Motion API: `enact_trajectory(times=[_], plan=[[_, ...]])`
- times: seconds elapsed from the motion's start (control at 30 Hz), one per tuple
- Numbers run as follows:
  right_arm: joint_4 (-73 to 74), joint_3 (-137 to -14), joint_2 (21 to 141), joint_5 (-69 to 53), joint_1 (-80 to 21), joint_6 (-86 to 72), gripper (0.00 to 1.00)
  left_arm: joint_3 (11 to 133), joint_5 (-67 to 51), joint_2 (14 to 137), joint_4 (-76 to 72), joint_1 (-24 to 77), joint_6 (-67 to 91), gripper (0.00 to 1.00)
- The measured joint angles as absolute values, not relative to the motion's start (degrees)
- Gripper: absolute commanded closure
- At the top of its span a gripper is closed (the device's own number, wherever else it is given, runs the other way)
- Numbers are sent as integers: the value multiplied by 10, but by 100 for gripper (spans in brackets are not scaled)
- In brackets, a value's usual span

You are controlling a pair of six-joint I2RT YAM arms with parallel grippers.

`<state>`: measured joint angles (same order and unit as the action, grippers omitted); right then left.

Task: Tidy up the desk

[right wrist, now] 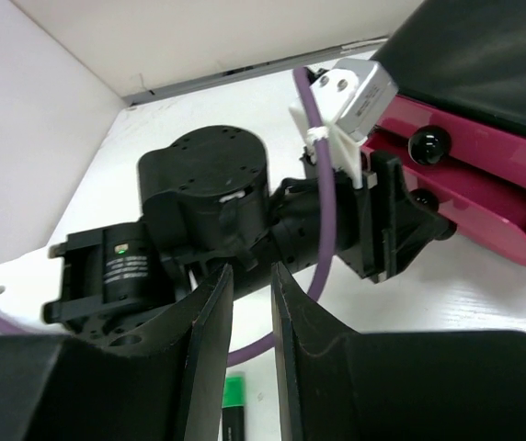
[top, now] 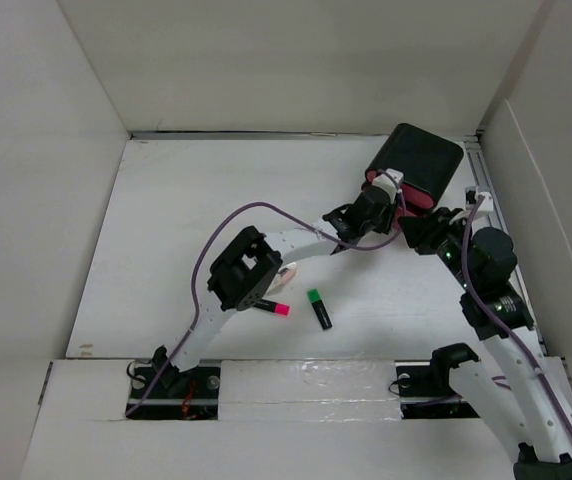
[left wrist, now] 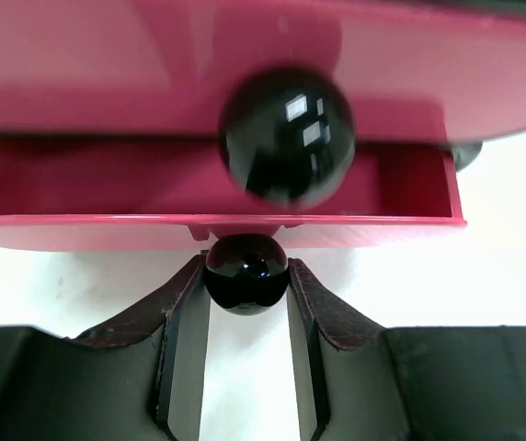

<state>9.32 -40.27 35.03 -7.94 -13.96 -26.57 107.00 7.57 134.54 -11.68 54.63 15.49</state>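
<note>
The white desk [top: 186, 230] carries a small black box [top: 421, 160] with pink drawers at the back right. My left gripper [top: 374, 212] reaches to it. In the left wrist view it [left wrist: 246, 268] is shut on the black knob [left wrist: 246, 276] of the lower pink drawer [left wrist: 217, 175], which stands pulled open with nothing visible inside. The upper drawer's knob [left wrist: 288, 133] is above it. My right gripper [top: 421, 230] hovers just right of the left one. Its jaws [right wrist: 252, 271] are nearly together with a narrow gap and hold nothing.
A pink highlighter [top: 273, 308] and a green highlighter [top: 319, 309] lie on the desk in front of the left arm's elbow. A small pale object [top: 287, 272] lies partly under the left arm. A metal rail [top: 496, 215] runs along the right edge. White walls surround the desk.
</note>
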Motion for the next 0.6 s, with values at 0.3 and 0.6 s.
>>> enact_trajectory(times=[0.3, 0.6], plan=[[85, -392, 365, -77, -140, -265, 72, 961, 76, 1276, -143, 548, 157, 97], [83, -384, 385, -64, -140, -265, 75, 861, 80, 1209, -162, 555, 161, 98]])
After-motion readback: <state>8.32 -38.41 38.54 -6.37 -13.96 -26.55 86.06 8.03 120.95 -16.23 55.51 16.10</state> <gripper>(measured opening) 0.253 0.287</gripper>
